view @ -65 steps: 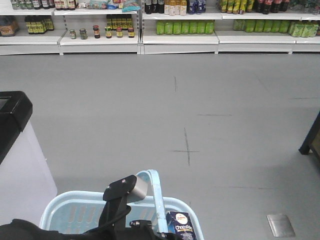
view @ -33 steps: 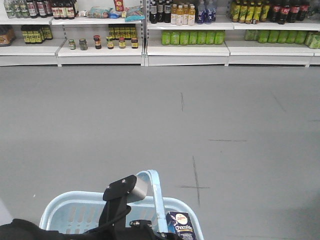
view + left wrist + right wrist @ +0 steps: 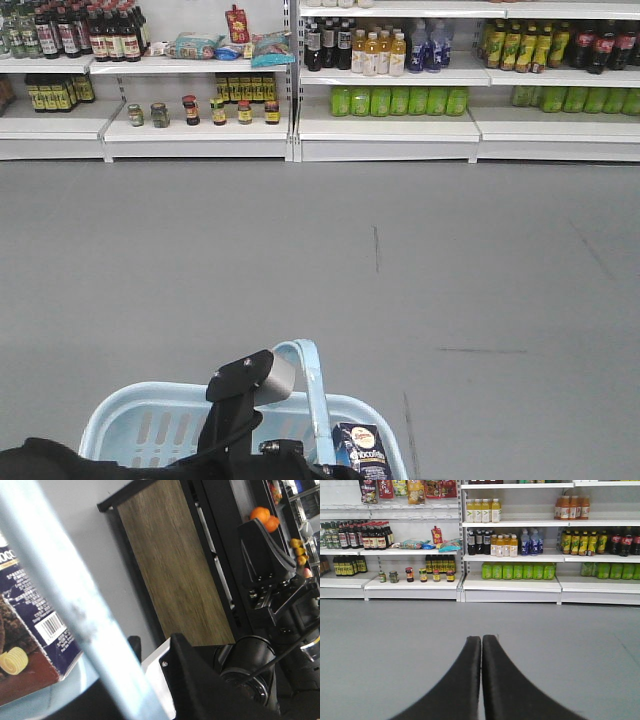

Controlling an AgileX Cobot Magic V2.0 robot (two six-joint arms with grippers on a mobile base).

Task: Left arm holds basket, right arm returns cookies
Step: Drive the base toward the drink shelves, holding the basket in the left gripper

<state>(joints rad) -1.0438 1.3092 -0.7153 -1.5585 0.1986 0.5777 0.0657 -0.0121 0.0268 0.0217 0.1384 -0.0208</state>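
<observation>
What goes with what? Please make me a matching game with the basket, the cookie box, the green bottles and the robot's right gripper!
Things:
1. basket
2. cookie box
3. green bottles
4. right gripper

Clues:
A. lined up on a white shelf across the floor
B. light blue
C. fingers pressed together, holding nothing
D. standing upright inside the basket

Pairs: 1-B, 2-D, 3-A, 4-C
</observation>
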